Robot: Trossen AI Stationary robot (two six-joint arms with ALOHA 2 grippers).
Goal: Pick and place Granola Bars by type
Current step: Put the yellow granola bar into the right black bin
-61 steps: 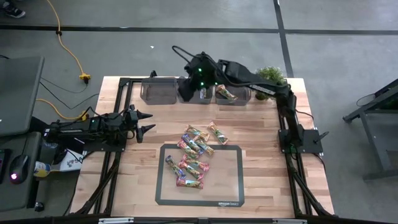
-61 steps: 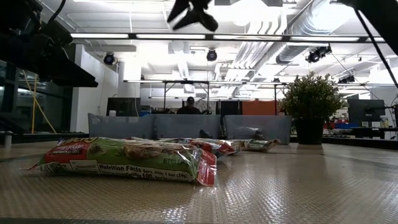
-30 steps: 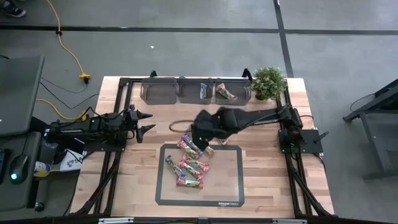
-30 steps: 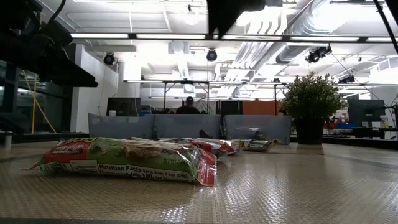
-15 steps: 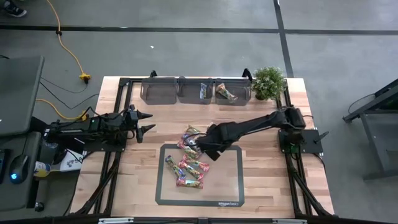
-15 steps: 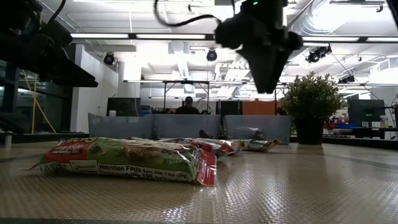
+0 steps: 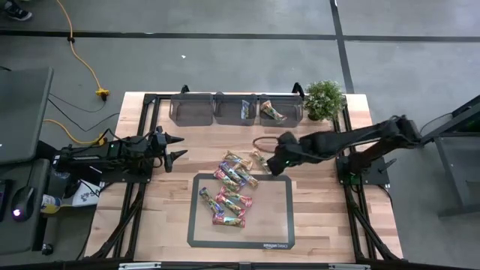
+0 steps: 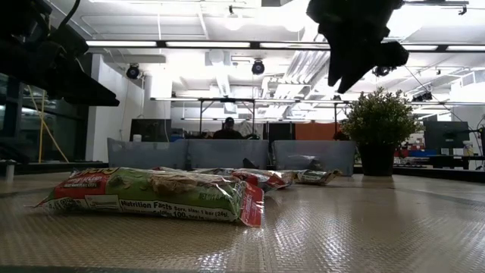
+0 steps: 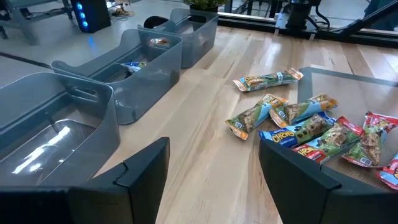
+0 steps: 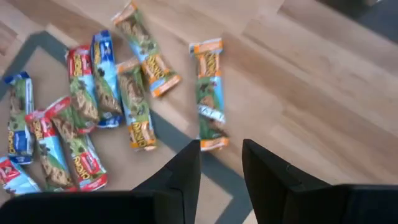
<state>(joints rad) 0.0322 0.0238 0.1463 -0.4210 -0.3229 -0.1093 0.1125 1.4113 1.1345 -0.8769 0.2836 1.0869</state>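
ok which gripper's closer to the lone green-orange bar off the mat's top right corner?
Right. The right gripper hovers just beside that green-orange bar, empty jaws slightly apart. The left gripper waits at the table's left side, well away from it.

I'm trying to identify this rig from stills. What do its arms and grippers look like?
Both arms are dark, nearly black, built of slim jointed segments. The left gripper ends in two pointed fingers; its fingers are matte, flat and angular. The right gripper has the same blocky dark fingers. A thin black cable loops beside the right arm's wrist.
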